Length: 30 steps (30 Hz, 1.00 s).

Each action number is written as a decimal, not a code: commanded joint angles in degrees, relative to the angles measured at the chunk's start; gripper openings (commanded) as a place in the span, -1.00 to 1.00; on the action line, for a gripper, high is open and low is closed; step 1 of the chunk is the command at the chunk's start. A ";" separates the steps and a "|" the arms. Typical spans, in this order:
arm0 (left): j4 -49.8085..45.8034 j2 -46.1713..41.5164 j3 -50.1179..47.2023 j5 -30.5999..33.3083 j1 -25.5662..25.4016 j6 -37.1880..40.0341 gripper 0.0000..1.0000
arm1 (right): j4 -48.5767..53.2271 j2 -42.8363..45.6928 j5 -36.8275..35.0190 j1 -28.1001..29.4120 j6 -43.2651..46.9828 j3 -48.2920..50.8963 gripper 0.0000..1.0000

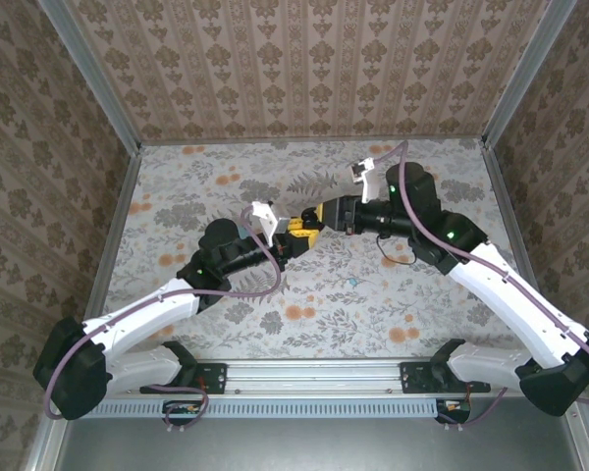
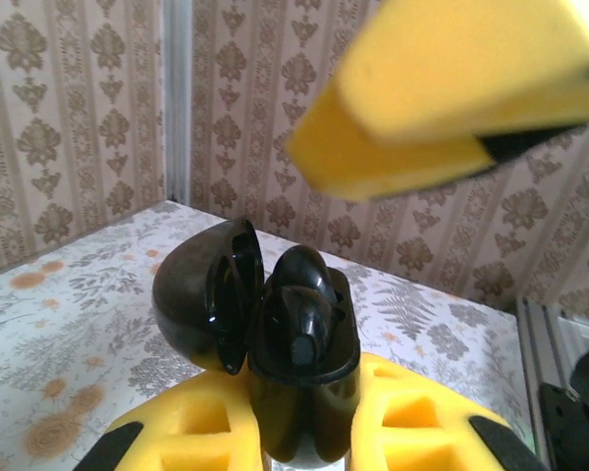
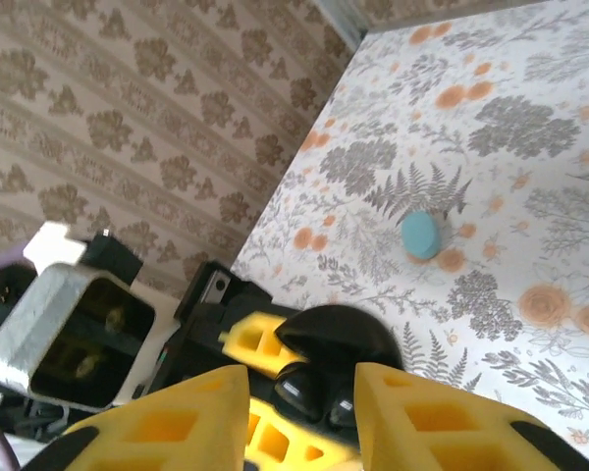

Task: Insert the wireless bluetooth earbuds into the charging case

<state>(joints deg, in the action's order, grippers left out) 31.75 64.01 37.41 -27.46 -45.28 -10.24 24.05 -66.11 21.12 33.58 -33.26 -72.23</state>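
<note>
Case: black clamshell case (image 2: pixel 304 358), lid (image 2: pixel 211 294) swung open to its left, held above the table (image 3: pixel 530 147) near its middle, not resting on it.
Left gripper (image 2: pixel 304 417): pinched on the case's lower body, one yellow finger on each side, opening facing up.
Right gripper (image 3: pixel 304 381): fingers parted with nothing between them, poised just over the open case. In the left wrist view it hangs blurred above the earbuds.
Earbuds (image 3: pixel 304 391): dark, glossy shapes sit in the wells. One stands up in the near well (image 2: pixel 299 319). Whether both are fully home I cannot tell, black on black.
Step, as I judge it: seating a bud and drawing clear.
Doing it well: hold the left pinch firm and the case level so nothing tips out. Bring the right fingers straight away along the bud's axis, clear of the lid's edge. If a bud stands proud, press it with one fingertip squarely from above rather than from the side.
Risk: a sideways brush could flip the lid or lever a bud out.
Elsewhere: a small turquoise disc (image 3: pixel 420 235) lies on the table, well apart from the case.
</note>
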 commanded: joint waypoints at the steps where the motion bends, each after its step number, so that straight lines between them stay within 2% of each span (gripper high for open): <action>1: -1.85 -1.52 2.97 -6.71 0.81 2.12 -1.00 | 4.14 0.83 0.37 -2.24 1.80 -1.69 -0.12; 5: -0.86 -1.30 3.46 -13.81 1.16 2.07 -1.00 | 3.22 0.56 5.13 -5.04 0.68 -0.54 0.03; 10: 1.45 -0.67 3.63 -17.75 1.24 1.62 -1.00 | -0.70 -0.09 12.14 -7.60 -2.84 2.36 -0.02; 20: 2.35 1.79 4.83 -18.24 1.34 1.02 -1.00 | -8.80 -2.80 20.65 -7.49 -9.44 7.00 -0.33; 26: 2.48 2.68 5.00 -16.39 1.87 0.63 -1.00 | -9.82 -2.78 22.11 -6.31 -10.02 7.98 -0.51; 30: 2.75 3.27 5.13 -15.23 2.73 -0.80 -1.00 | -9.23 -2.07 22.47 -5.42 -9.15 8.21 -0.52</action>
<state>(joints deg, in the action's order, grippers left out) 31.66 66.63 40.51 -44.42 -43.64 -9.50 14.90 -68.97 39.48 26.52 -42.46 -64.88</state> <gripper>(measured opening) 0.174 0.240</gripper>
